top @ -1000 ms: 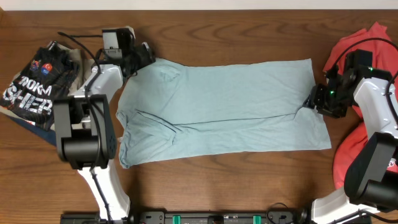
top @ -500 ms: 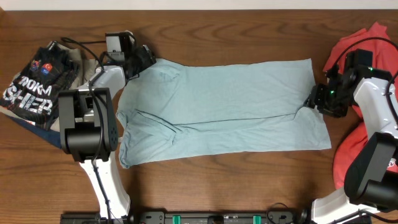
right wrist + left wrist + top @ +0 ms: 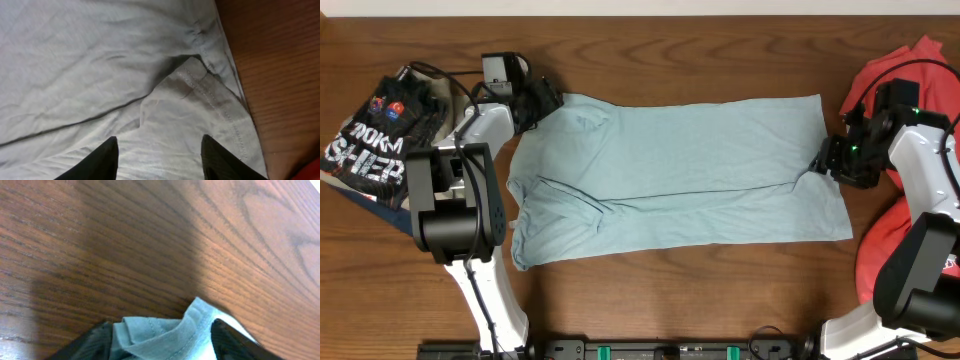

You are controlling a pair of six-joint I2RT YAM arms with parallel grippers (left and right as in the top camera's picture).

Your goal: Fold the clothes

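Overhead, your left fingers (image 3: 544,99) are shifting and narrowing at the top-left corner of the blue shirt (image 3: 680,170) lying flat on the counter (image 3: 700,295), so folding is only beginning; only the left wrist view is showing hem bunching between them, grip unclear, while your right fingers (image 3: 825,160) are resting open on its right edge.

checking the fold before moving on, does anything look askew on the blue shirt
Yes. The pale blue T-shirt lies unevenly: at its right end the nearer part juts past the farther part, and a ridge of cloth bunches across its left end.
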